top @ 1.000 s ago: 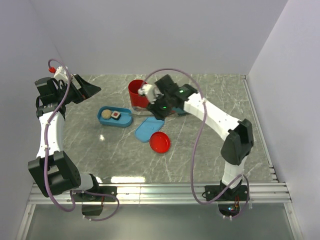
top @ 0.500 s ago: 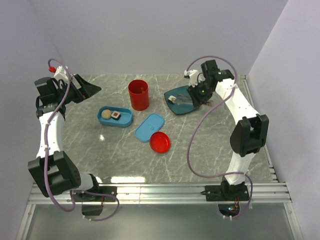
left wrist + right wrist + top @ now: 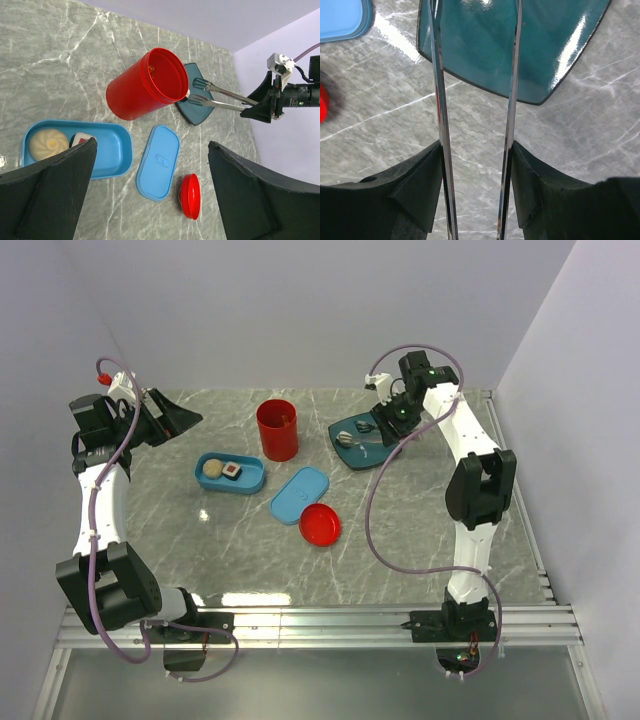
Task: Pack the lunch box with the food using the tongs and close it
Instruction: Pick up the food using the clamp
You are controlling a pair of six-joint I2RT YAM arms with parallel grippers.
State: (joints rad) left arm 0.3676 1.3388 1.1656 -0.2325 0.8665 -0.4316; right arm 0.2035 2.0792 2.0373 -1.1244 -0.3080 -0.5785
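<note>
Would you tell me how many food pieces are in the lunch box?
2: a beige ball at the left end of the box, a roll beside it; none seems hidden.

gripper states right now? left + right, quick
Left gripper: open, holding nothing.
Right gripper: part open around the tongs, their arms spread apart over the teal plate.
</note>
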